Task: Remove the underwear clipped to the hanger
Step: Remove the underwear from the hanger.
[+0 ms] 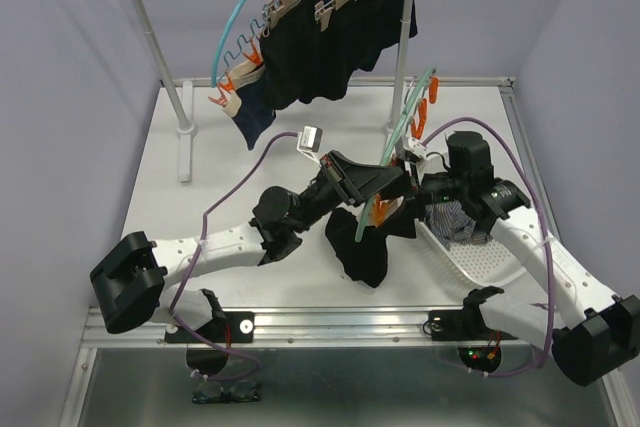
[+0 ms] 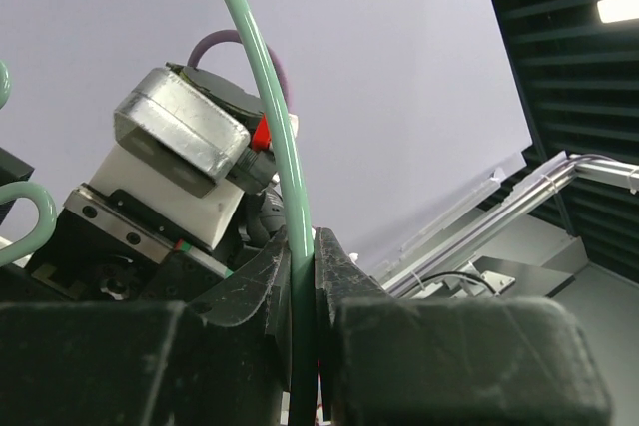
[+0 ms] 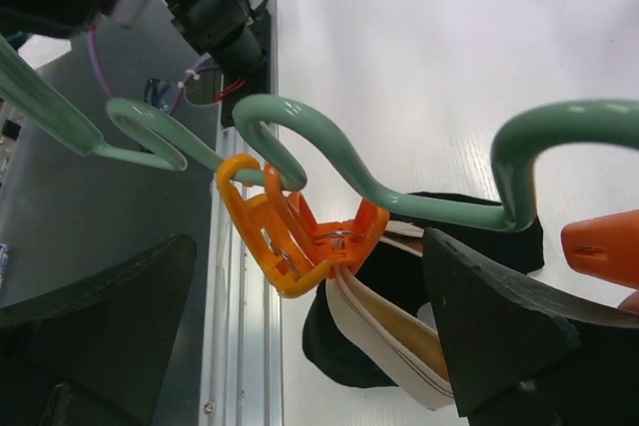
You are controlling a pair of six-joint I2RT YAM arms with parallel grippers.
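Status: left gripper is clamped tight on the rod of the green hanger; the rod is pinched between the two black pads and runs up out of the jaws. The right gripper is spread fully wide and nothing is held; its fingers are set either side of an orange clip, with no contact visible. The clip is hooked on a wavy bend of the hanger and is closed on a beige waistband. The underwear in question, a black piece, is hung from that clip at table centre, between the two arms; whether its lower edge is resting on the white table cannot be told. A second orange clip is seen at the right edge of the right wrist view, partly cut off. More black garments and a navy one with a beige band are kept clipped on the hangers of the rack at the far side, well apart from the grippers. A striped garment is seen in the white basket just beside the right arm.
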